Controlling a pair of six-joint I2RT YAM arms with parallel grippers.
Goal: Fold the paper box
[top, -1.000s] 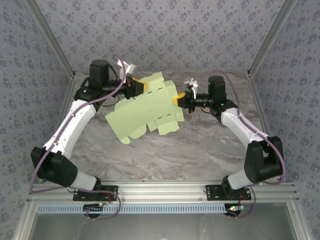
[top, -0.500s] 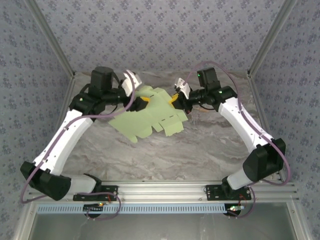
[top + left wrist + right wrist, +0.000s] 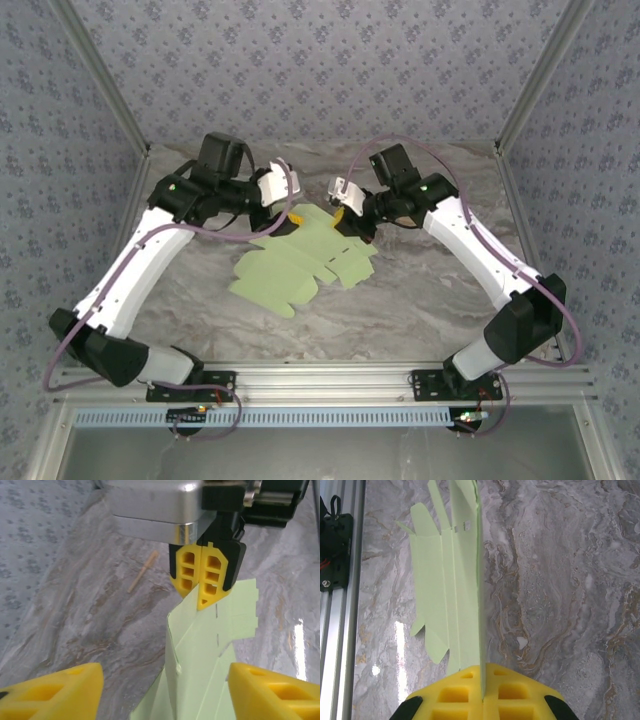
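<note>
Clamping the paper box edge is the right claw.

paper box over mid-bench, far edge raised between the two arms. right fingers pinch its far-right edge; left fingers straddle its far-left edge, not touching. stick on bench beyond, clear of box.
</note>
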